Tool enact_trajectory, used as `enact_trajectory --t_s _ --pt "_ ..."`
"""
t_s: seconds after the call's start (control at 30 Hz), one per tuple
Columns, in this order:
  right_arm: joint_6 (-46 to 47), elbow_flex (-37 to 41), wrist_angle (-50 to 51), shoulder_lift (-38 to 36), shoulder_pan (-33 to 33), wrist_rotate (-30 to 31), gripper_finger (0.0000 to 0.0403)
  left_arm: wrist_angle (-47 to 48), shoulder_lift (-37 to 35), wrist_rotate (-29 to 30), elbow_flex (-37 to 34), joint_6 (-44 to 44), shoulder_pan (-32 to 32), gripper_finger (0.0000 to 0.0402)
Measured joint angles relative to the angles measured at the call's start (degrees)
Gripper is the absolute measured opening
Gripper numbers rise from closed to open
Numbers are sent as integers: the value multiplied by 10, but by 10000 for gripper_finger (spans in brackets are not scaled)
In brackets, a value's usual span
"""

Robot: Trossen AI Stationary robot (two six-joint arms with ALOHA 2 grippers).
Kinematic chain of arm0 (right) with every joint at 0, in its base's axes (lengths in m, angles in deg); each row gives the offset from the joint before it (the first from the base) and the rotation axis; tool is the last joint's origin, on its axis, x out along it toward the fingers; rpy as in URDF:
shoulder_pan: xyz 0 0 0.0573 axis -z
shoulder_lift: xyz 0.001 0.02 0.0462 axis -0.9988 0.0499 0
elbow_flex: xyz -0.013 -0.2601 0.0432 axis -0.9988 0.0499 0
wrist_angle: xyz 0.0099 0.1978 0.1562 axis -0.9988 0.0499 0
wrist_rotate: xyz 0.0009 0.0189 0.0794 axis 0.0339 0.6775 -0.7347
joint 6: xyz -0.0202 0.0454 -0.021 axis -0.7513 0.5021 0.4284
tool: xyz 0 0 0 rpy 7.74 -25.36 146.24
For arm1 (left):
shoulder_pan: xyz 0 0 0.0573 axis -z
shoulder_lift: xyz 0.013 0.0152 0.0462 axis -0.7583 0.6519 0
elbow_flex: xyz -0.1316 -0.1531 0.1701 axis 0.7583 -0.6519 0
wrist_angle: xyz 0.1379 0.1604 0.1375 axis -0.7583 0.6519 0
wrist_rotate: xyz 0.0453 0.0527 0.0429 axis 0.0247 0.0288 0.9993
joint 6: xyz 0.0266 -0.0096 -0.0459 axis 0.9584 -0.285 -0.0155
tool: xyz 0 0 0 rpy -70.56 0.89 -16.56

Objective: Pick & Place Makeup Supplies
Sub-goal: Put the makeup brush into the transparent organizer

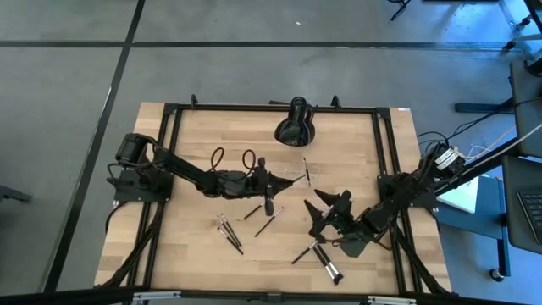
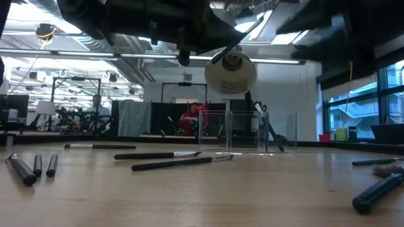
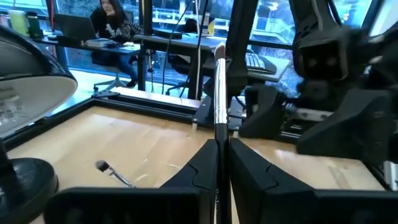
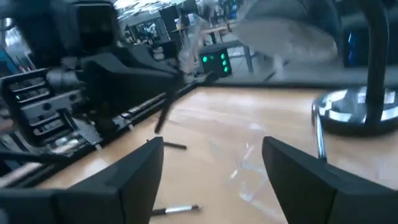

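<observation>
Several makeup brushes lie flat on the wooden table: a cluster (image 1: 229, 230), two singles (image 1: 269, 222), and more near the right arm (image 1: 320, 258). In the low view they show as dark sticks (image 2: 180, 162). My left gripper (image 1: 266, 181) reaches level to mid-table, shut on one brush (image 3: 219, 106) with a silver ferrule and a pale tip. My right gripper (image 1: 320, 212) (image 4: 217, 180) stands open a little right of it, above the table, with nothing between its fingers. The clear organiser tray (image 2: 246, 132) stands just beyond both. My left gripper pinches the brush's handle just below the silver ferrule (image 3: 219, 144) between its two fingers. The fingers come level from the table's left and lie across the brush. Ferrule and tip stand up past the fingers. The brush is lifted clear of the table.
A large black rounded object (image 1: 296, 124) on a stand sits at the far edge, behind the tray. One brush (image 1: 306, 172) is at the tray. A black frame (image 1: 169, 152) borders the tabletop. A person sits at a desk in the room beyond (image 3: 115, 22).
</observation>
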Motion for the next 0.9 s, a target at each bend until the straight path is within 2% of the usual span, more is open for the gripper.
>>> enact_trajectory --t_s 0.17,0.37,0.47,0.57,0.7,0.8,0.9 --pt "-100 -37 0 -1 24 -16 257 -12 0 -17 0 0 0 27" --pt "-140 -51 13 -37 44 -134 234 -8 0 -20 0 0 0 26" --pt "-196 -70 71 -72 38 -151 226 -4 0 -20 0 0 0 27" --pt "-204 -110 215 -103 25 -166 219 1 0 -20 0 1 0 27" --pt "-52 -180 502 -110 15 -179 210 5 0 -20 0 1 0 27" --pt "93 -217 730 -109 27 -232 200 5 0 -19 0 0 0 28" --pt "154 -231 859 -112 42 -247 183 6 0 -18 0 -3 0 27"
